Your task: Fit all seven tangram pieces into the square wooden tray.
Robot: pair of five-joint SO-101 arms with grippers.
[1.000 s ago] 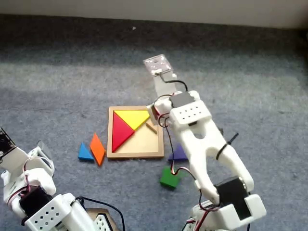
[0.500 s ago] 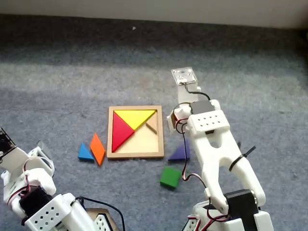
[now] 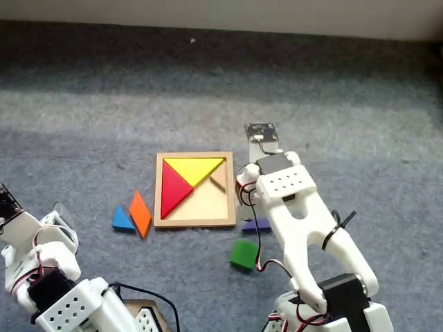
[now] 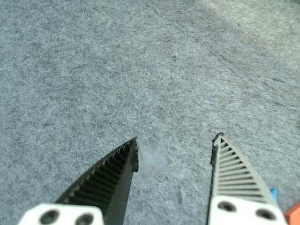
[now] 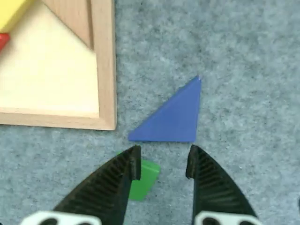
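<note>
Fingers (image 5: 115,180) spread, right gripper (image 5: 163,150) hovers above the violet triangle (image 5: 174,118), which lies on the table (image 5: 243,56) just beside the wooden tray (image 5: 106,65). We judge it should lower squarely astride two edges before closing. We count three pieces seated, four loose. Left gripper (image 4: 174,140), also open, hangs over the table.

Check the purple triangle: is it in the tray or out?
Out. The purple triangle lies flat on the carpet beside the tray, clear of its rim; the right claw is open near it.
</note>
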